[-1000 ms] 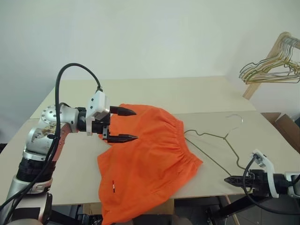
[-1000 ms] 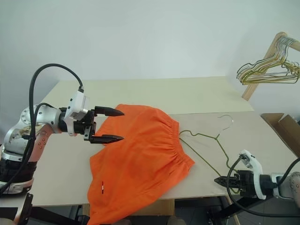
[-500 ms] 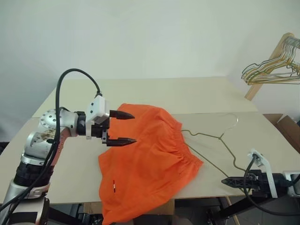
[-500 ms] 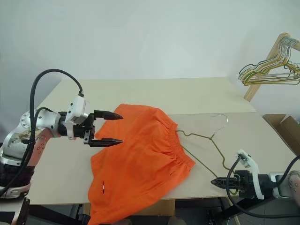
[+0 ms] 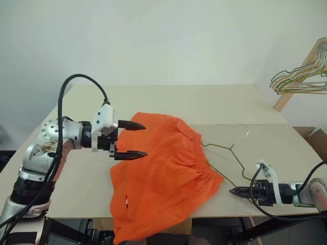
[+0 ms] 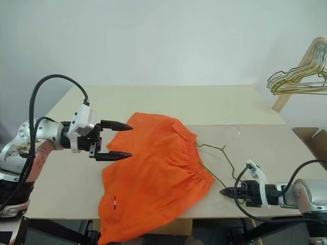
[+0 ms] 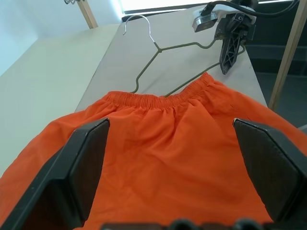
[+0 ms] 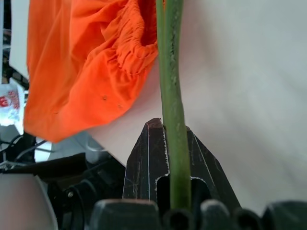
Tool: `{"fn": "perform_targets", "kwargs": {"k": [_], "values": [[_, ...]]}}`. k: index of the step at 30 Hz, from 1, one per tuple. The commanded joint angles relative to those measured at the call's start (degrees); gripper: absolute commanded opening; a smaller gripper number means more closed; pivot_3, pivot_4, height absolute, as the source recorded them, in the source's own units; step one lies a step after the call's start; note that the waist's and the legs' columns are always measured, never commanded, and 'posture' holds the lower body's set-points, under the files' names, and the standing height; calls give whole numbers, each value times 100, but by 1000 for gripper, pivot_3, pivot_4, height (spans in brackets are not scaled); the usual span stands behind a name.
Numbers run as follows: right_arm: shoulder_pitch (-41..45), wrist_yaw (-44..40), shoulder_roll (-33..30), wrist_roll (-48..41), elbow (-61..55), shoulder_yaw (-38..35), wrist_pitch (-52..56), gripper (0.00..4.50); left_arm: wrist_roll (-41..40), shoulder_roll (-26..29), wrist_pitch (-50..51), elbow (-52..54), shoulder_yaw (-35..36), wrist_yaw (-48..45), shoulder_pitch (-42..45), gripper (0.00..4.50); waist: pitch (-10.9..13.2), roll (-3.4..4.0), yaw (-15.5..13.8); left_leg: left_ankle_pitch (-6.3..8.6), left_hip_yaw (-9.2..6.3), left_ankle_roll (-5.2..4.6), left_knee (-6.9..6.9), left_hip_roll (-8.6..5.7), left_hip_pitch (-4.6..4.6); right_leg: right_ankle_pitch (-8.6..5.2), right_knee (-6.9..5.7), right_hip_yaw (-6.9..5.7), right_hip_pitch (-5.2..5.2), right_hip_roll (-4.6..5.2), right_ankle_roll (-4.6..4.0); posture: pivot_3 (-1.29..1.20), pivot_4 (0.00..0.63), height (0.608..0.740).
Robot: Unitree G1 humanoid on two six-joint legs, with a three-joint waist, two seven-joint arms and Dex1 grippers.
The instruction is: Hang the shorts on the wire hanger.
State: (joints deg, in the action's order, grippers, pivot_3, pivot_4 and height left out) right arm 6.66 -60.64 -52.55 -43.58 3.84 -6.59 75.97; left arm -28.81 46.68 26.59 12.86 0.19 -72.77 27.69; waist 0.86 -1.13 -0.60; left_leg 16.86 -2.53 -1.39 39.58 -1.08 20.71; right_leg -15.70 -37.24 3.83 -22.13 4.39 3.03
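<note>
While bright orange thin-fabric shorts (image 5: 166, 173) lay spread on pale wooden desk (image 5: 168, 104), one leg hanging over front edge, left hand (image 5: 134, 139) hovered above shorts' left side, black fingers spread wide, nothing held. Thin grey-green wire hanger (image 5: 226, 148) lay flat on desk just right of gathered waistband, one end tucked at fabric. Right hand (image 6: 226, 192) low at desk's front edge, fingers pinched shut on hanger wire. Bunch of gold and green wire hangers (image 5: 301, 79) on wooden rail, far right.
</note>
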Motion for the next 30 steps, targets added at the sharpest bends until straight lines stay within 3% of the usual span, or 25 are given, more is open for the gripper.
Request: {"fn": "perform_targets", "kwargs": {"k": [1,9,16,24,30], "values": [[336,-84,77,6,153,75,-173,0,-100,46,47,135,119,85,81,4459,0,0,10,0,0,0,0,1,-2,0,0,0,1,-2,0,39,0,740],[1281,236,657,297,1105,295,-140,0,-351,-69,32,144,168,150,269,4459,0,-1,-10,0,1,0,-1,0,-4,2,-1,0,-1,-3,-3,59,0,740],[1458,-469,418,270,1147,903,-10,0,-312,-148,-100,176,72,174,233,4459,0,0,-42,0,1,0,0,-6,2,2,1,-1,-4,2,-2,74,0,740],[2343,-124,980,459,2605,643,82,0,-290,-160,-146,248,73,187,156,4459,0,-1,-6,0,0,0,-4,-2,-5,2,-3,-1,-3,-5,-4,87,0,740],[2461,-351,1208,408,2671,835,292,0,-274,-139,-166,272,87,186,114,4459,0,-1,-39,-1,0,1,-5,-7,1,3,1,-2,-5,2,-3,96,0,740]]}}
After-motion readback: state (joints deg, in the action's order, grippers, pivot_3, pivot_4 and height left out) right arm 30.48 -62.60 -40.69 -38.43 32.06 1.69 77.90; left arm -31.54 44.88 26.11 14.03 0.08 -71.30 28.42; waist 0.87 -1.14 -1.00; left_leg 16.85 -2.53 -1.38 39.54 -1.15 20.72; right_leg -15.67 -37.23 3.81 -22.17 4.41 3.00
